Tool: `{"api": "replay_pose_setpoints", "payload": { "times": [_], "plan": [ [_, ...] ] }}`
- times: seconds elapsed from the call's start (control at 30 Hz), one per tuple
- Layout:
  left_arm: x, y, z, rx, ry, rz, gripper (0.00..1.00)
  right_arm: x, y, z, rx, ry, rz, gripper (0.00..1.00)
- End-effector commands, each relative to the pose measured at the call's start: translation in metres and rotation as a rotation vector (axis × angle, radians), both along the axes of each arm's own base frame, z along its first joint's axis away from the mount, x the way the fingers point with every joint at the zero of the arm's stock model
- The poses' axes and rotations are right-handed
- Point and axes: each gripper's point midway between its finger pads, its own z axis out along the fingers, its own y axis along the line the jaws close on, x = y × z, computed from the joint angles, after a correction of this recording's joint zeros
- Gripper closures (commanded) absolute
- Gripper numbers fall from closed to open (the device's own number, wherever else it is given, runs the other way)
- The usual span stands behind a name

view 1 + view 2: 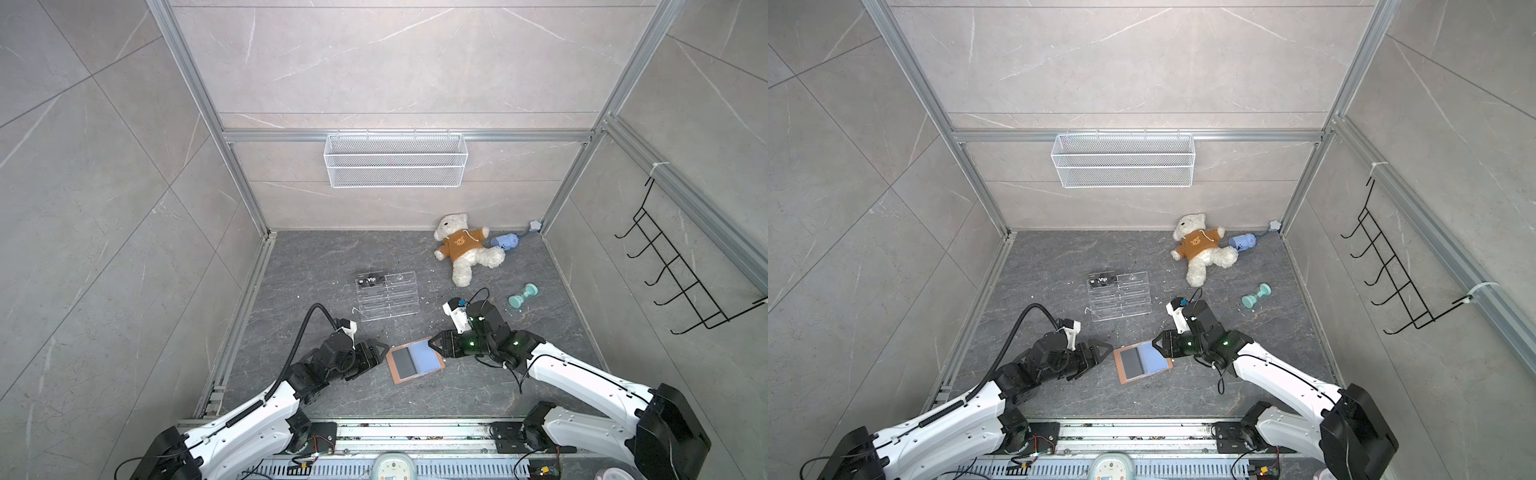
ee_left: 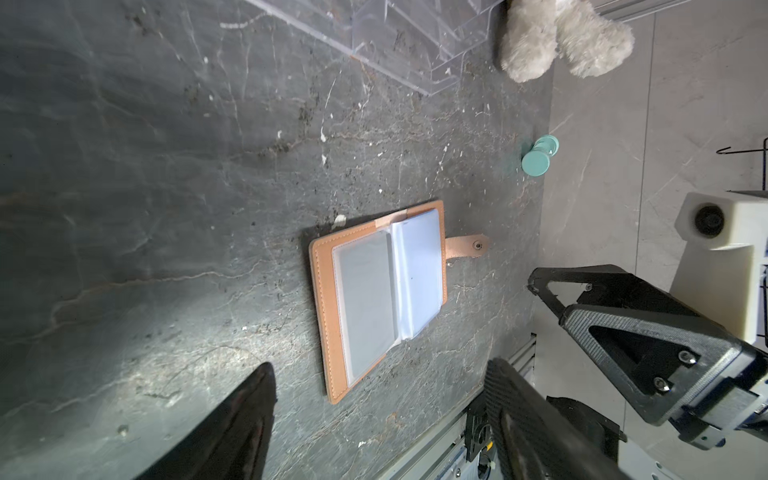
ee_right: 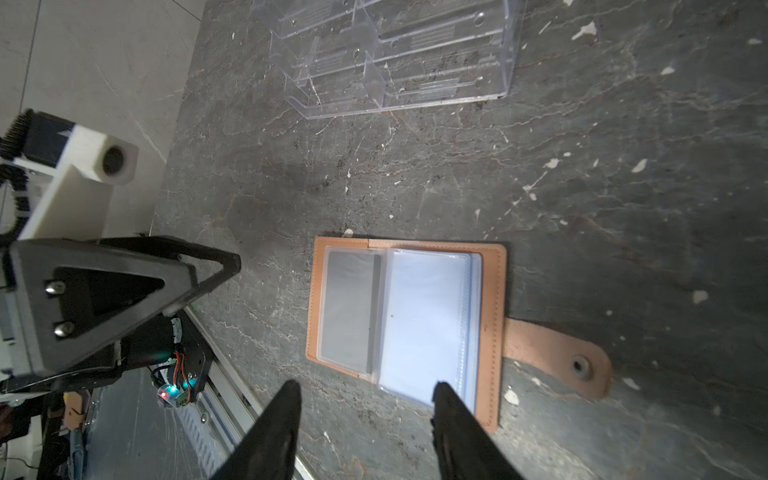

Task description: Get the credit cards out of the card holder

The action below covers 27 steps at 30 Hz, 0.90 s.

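The tan card holder [image 1: 395,365] [image 1: 1119,368] lies open on the dark floor between my two grippers, its strap tab [image 3: 557,357] pointing away from the left arm. A dark grey credit card [image 1: 402,360] [image 3: 349,307] sits in the holder's sleeve on the left arm's side. Pale blue sleeves [image 3: 424,316] cover the other half. Another black credit card [image 1: 371,280] with "Vip" lettering rests on the clear rack. My left gripper [image 1: 382,353] [image 2: 380,365] is open beside the holder's left edge. My right gripper [image 1: 434,348] [image 3: 368,383] is open, one fingertip [image 3: 446,395] over the blue sleeves' edge.
A clear acrylic tiered rack [image 1: 386,297] stands behind the holder. A white teddy bear [image 1: 463,247], a blue bottle [image 1: 505,242] and a teal dumbbell [image 1: 523,296] lie at the back right. A wire basket [image 1: 395,160] hangs on the back wall, a black hook rack [image 1: 681,270] on the right wall.
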Motion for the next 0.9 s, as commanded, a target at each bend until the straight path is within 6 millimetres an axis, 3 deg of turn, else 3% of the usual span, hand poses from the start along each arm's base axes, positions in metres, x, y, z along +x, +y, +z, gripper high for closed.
{"api": "replay_pose_setpoints", "payload": {
  "times": [0.0, 0.37, 0.87],
  "plan": [
    [0.008, -0.009, 0.006, -0.073, 0.006, 0.053, 0.24, -0.001, 0.003, -0.007, 0.017, 0.022, 0.005, 0.53],
    [0.005, -0.018, -0.010, -0.092, 0.058, 0.056, 0.34, -0.003, 0.006, -0.019, 0.028, 0.057, 0.005, 0.69],
    [-0.003, -0.020, -0.023, -0.104, 0.087, 0.045, 0.46, -0.008, 0.007, -0.036, 0.043, 0.106, -0.004, 0.76]
  ]
}}
